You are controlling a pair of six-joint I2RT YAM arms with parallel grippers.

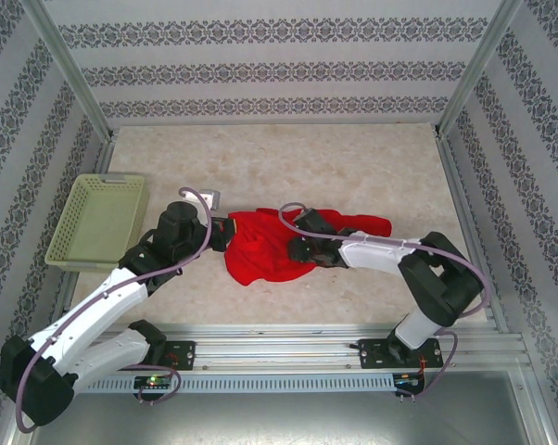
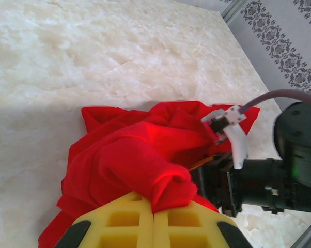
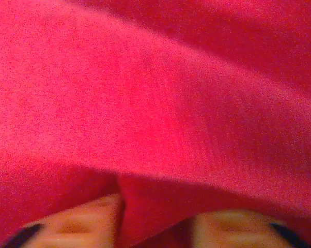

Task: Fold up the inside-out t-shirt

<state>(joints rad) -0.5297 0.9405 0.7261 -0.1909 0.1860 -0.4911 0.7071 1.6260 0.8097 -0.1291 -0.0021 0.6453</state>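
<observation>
Here, left claw [image 2: 153, 209]: both yellow fingers are pressed together, clamped on a bunched fold at the left end of the inside-out t-shirt [image 2: 140, 150].
Right claw [image 3: 155, 225]: it is buried in red cloth, with a fold lying between my two fingers. Whether they bite it or merely straddle it, I cannot tell.
Shirt's place: it is a crumpled heap on the tabletop [image 1: 353, 167], about mid-width, between my two claws. Nothing is laid flat or folded yet.
Long axis: in the top view it runs left to right across the tabletop, and a loose end trails off rightward past my right claw.
Direction from the claws: the cloth spreads rightward and away from my left claw. My right claw sits on the heap's middle, so it is nearer the bulk.
Judgement: spreading looks like the step in hand. Drawing my claws apart along that left-right axis would probably stretch the heap open.
Beyond: a pale green basket [image 1: 98, 222] stands just left of my left arm, well apart from the shirt.
</observation>
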